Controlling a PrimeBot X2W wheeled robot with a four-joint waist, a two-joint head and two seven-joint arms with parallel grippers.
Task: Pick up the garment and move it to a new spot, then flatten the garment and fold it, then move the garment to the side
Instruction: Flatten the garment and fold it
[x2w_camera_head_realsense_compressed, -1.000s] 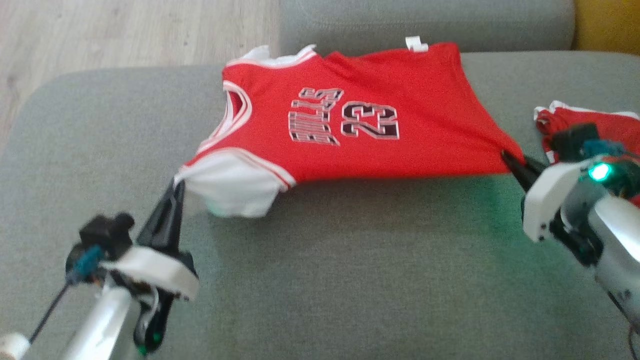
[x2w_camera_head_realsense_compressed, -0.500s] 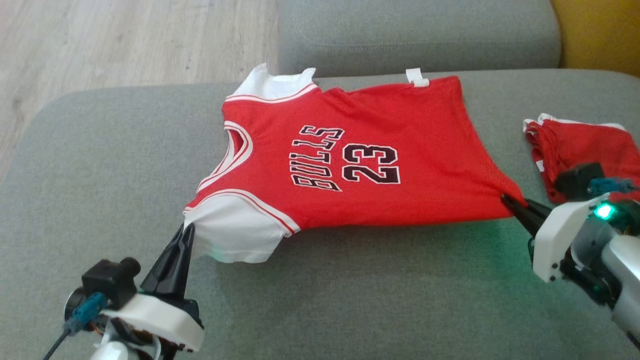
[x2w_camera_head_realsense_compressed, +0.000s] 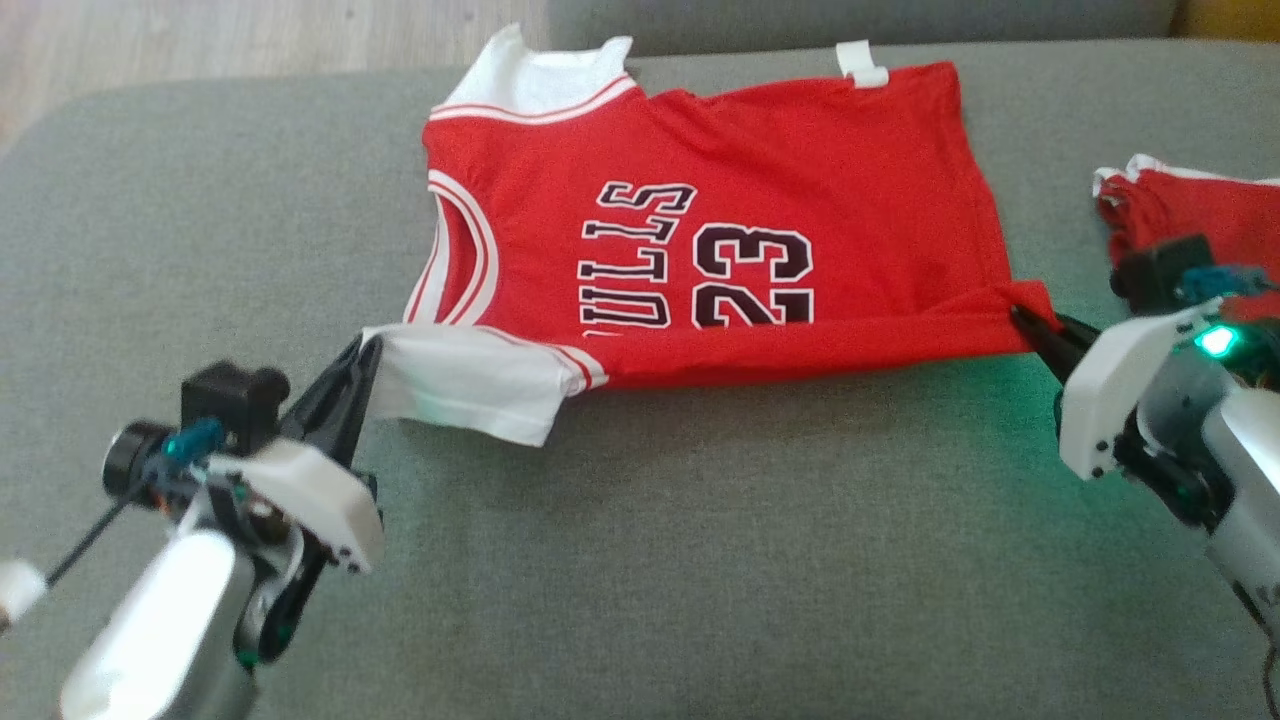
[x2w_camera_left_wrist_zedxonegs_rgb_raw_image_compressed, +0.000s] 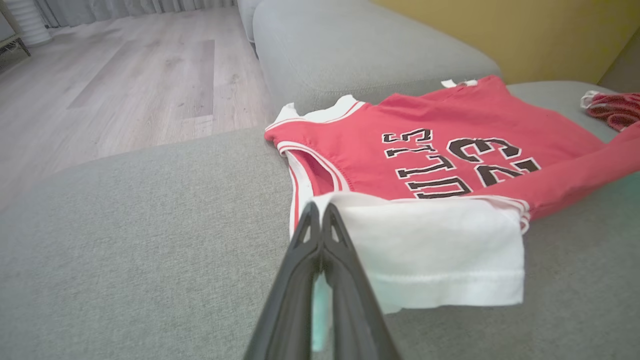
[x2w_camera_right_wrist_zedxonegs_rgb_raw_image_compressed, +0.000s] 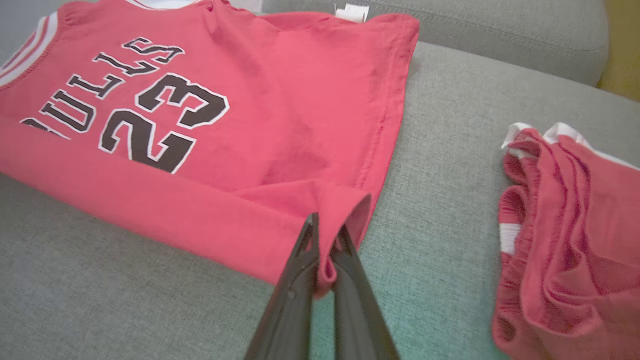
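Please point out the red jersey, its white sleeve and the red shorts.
red jersey (x2w_camera_head_realsense_compressed: 860, 180): head view, plain red cloth right of the number.
white sleeve (x2w_camera_left_wrist_zedxonegs_rgb_raw_image_compressed: 440, 250): left wrist view, middle of the white panel.
red shorts (x2w_camera_right_wrist_zedxonegs_rgb_raw_image_compressed: 575, 240): right wrist view, middle of the crumpled cloth.

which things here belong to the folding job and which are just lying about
In the job: red jersey; left hand, shut on its white sleeve; right hand, shut on its hem.
Lying about: bunched red garment; grey sofa; wooden floor.
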